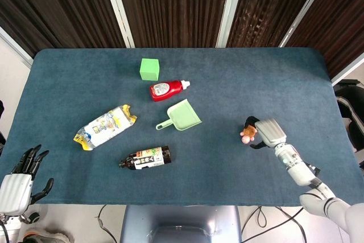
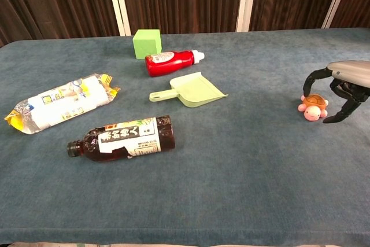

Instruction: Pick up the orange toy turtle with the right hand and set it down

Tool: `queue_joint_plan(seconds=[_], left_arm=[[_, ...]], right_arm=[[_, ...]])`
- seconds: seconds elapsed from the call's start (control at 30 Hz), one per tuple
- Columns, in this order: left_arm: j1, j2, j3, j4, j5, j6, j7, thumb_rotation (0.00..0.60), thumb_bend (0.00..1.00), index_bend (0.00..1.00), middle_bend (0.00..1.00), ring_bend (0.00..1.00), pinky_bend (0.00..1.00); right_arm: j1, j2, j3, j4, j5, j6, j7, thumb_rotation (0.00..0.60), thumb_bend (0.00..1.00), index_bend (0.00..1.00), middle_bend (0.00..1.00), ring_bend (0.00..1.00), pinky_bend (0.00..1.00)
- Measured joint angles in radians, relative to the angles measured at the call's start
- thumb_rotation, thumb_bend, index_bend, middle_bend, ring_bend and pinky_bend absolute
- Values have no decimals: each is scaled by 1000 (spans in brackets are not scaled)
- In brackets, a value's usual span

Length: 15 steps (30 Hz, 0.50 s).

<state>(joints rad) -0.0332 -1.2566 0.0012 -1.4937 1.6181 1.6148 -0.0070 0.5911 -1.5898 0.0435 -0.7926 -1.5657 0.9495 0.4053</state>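
The orange toy turtle with pink head and feet sits on the blue table, right of centre. My right hand is directly beside it on its right. In the chest view the right hand arches over the turtle, its fingers curving down behind it and the thumb reaching down on its right. The fingers stand apart around the toy, which still rests on the cloth. My left hand hangs off the table's near left corner, fingers spread and holding nothing.
A green cube, a red bottle and a green dustpan lie left of the turtle. A snack packet and a dark drink bottle lie further left. The table's right edge is close by.
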Motion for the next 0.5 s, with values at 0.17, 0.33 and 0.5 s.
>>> queue_joint_plan(seconds=[0.17,0.33,0.5], left_arm=[[4,0,2,2,-1,2,-5,600,348,139,48,69,332],[5,1,2,3,2,3,-10,600,348,144,48,69,332],[2,3,1,1,-1,-5,-9,600,347,150,48,69,332]], right_arm=[[9,-38,-1,62,9,-4,13,600,428,613,463,892,873],[10,-65,-12,112,14,-11,34,600,634,687,531,896,879],[7,-76,-21,137,10,9,50,600,879,773,600,906,893]])
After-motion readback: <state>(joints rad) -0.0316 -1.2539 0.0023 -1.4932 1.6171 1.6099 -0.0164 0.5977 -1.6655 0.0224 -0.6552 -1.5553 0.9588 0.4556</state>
